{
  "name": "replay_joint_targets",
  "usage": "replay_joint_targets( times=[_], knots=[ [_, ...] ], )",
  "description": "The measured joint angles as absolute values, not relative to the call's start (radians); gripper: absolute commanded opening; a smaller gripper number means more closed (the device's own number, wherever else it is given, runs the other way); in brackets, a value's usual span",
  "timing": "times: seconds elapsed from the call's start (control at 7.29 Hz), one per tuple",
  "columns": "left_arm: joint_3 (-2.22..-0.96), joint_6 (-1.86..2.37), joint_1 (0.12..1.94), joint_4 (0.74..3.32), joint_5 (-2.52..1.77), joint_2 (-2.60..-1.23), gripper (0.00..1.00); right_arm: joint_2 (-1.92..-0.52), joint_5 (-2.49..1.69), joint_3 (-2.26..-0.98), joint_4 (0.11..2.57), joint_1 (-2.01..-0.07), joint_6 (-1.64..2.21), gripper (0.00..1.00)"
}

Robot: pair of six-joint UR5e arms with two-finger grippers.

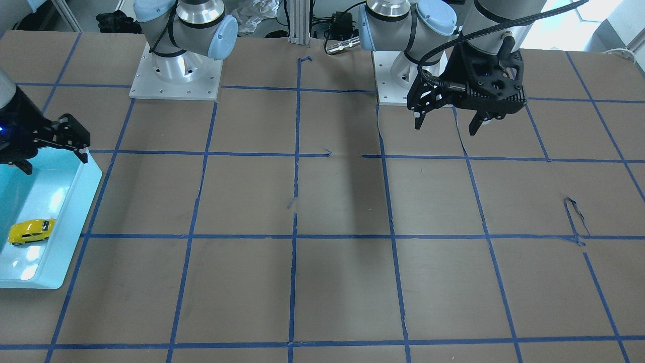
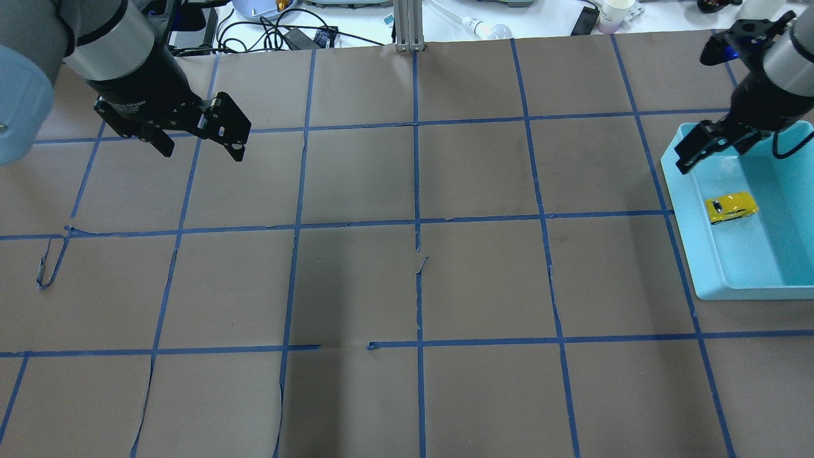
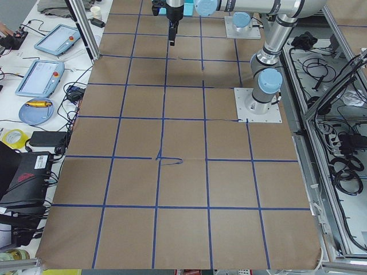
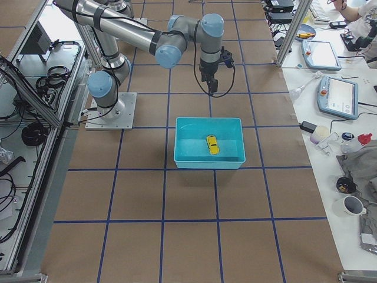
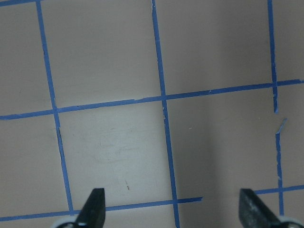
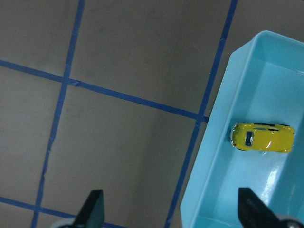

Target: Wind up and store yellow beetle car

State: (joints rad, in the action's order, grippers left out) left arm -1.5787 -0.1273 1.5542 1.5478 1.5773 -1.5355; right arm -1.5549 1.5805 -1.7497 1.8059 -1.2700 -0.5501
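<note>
**Yellow car lies in the tray; both claws spread and empty**

At the table's right end, a shallow rectangular turquoise plastic tray (image 2: 683,226) (image 1: 70,222) (image 4: 209,164) (image 6: 216,142) rests flat on the brown paper. Inside it stands the small glossy yellow beetle car (image 2: 731,207) (image 1: 31,231) (image 4: 212,144) (image 6: 261,137). It is upright on its wheels on the tray floor. One end of the car is close to the wall that faces the table's middle, but does not touch it. Nothing holds the car.

The black two-finger right gripper (image 2: 712,158) (image 1: 54,162) (image 6: 172,213) hangs above the tray, over that same inner rim and clear of the car. Its wrist camera shows the two fingertips far apart with only the tray and paper between them, so the claw is spread wide and grips nothing.

Beyond the tray lies the brown paper-covered table (image 2: 483,280), crossed by blue tape lines (image 2: 416,191) that form a grid. The tape is torn in a few places.

On the far side, well apart from the tray, the black left gripper (image 2: 203,154) (image 1: 446,128) (image 5: 173,211) hovers over bare paper. Its fingers are also parted wide, with only taped paper showing between the tips.
</note>
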Motion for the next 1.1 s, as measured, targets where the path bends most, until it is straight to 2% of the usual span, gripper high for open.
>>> replay_joint_targets(
  times=[0.55, 1.1],
  knots=[
    [-1.58, -0.127, 1.554, 1.548, 1.578, -1.536, 1.0, -1.554, 1.577, -1.62, 1.682, -1.514, -0.141, 1.0],
    [-1.58, -0.127, 1.554, 1.548, 1.578, -1.536, 1.0, -1.564, 1.572, -1.563, 1.62, -1.55, -0.108, 1.0]
  ],
)
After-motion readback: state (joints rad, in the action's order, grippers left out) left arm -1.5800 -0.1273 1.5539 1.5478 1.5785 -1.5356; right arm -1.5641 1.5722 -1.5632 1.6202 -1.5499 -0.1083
